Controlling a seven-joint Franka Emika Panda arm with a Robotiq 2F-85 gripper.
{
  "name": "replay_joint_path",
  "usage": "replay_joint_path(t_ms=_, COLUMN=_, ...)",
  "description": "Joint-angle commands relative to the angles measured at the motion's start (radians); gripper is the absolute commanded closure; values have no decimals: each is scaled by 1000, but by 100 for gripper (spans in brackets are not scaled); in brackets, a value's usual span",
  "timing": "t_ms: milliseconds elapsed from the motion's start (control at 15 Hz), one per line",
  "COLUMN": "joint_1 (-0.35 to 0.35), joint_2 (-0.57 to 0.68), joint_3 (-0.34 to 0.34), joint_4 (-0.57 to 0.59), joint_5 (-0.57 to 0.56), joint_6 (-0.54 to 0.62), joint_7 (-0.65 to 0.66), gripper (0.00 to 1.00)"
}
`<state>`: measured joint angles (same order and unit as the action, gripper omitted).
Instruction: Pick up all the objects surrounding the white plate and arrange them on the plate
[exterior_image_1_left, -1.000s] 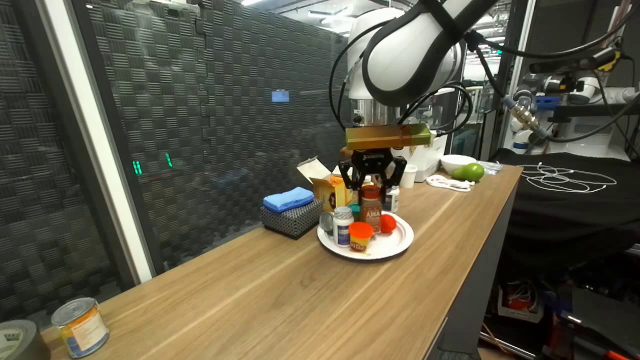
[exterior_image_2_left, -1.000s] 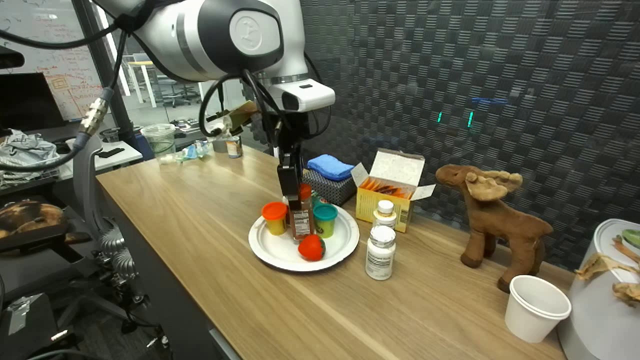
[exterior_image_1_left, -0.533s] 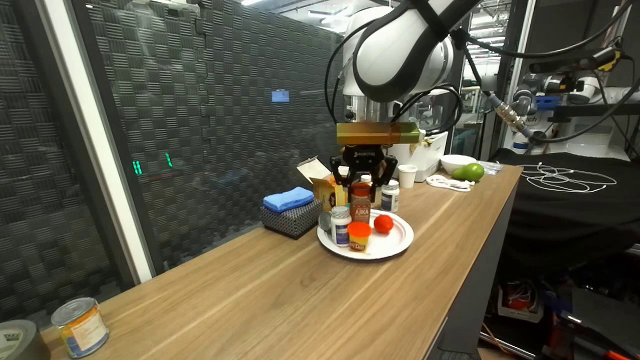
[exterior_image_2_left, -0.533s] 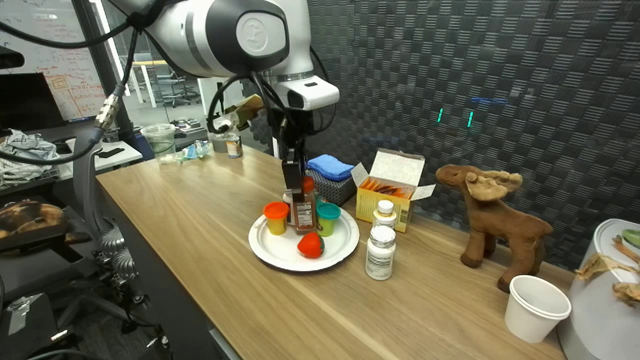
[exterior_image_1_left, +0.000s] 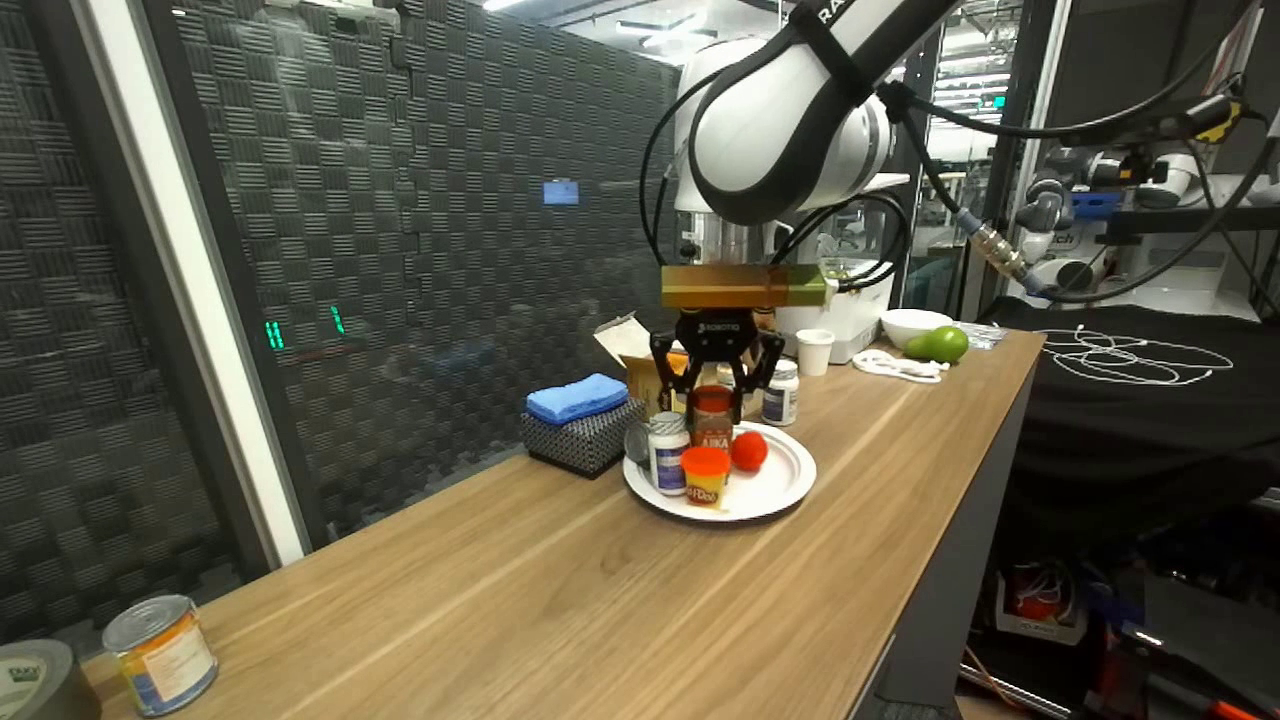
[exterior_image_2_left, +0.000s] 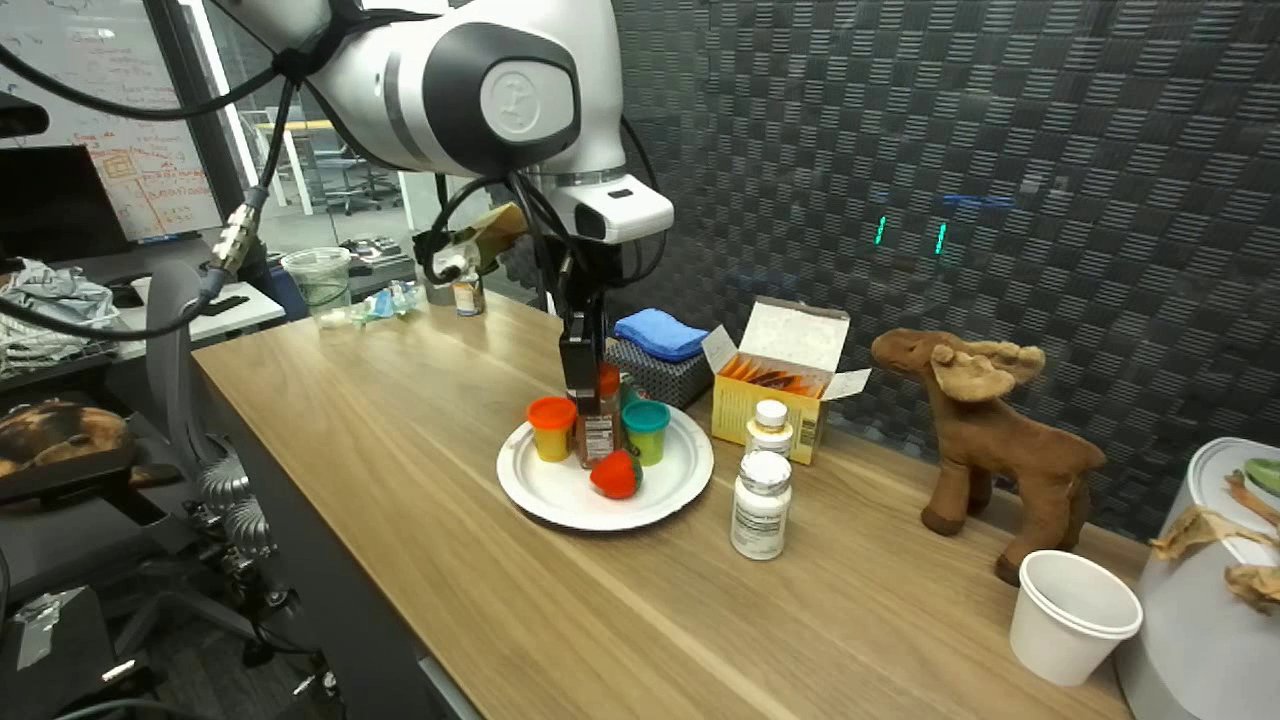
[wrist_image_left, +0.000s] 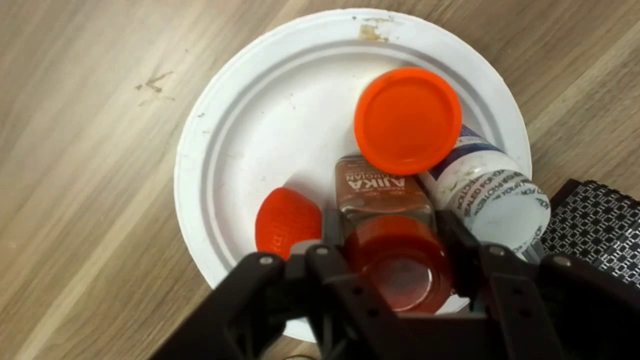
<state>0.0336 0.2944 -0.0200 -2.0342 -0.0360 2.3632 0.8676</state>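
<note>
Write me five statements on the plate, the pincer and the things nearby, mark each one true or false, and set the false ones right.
1. The pincer is closed on the red-capped bottle. True.
2. The orange-lidded tub and the teal-lidded tub are both on the white plate. True.
3. The orange-lidded tub lies on its side. False: it stands upright.
4. The blue cloth rests on top of the dark patterned box. True.
5. All the bottles are on the plate. False: two white bottles stand beside it on the wooden table.
</note>
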Motion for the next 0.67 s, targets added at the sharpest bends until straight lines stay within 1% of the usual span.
replay_joint_path(t_ms=0, joint_1=16, joint_2=2, joint_3=-8, joint_4=22, joint_5=23, joint_6=-3, joint_7=-26, gripper=75)
replay_joint_path(t_ms=67, joint_1=16, joint_2=-5, joint_3=-5, joint_4=19, joint_5=22, joint_6=-6, joint_7=-44, gripper=48)
replay_joint_path(t_ms=133, joint_1=22, joint_2=-13, joint_3=-9, joint_4=15, joint_5=8, joint_6=-7, joint_7=-38, gripper=24)
replay_joint_path(t_ms=267, joint_1=33, joint_2=-38, joint_3=-20, joint_4=5, joint_5=-21, joint_6=-16, joint_7=-27, gripper=21)
replay_joint_path(t_ms=333, joint_1=35, joint_2=-54, joint_3=-30, joint_4=-1, joint_5=-37, joint_6=-13, joint_7=-12, gripper=16)
replay_joint_path(t_ms=400, joint_1=32, joint_2=-69, joint_3=-35, joint_4=-5, joint_5=-42, joint_6=-10, joint_7=-15, gripper=7)
replay_joint_path(t_ms=467, joint_1=26, joint_2=-88, joint_3=-45, joint_4=-9, joint_5=-50, joint_6=-12, joint_7=-8, gripper=1)
replay_joint_path(t_ms=600, joint_1=13, joint_2=-116, joint_3=-65, joint_4=-10, joint_5=-64, joint_6=-15, joint_7=0, gripper=0)
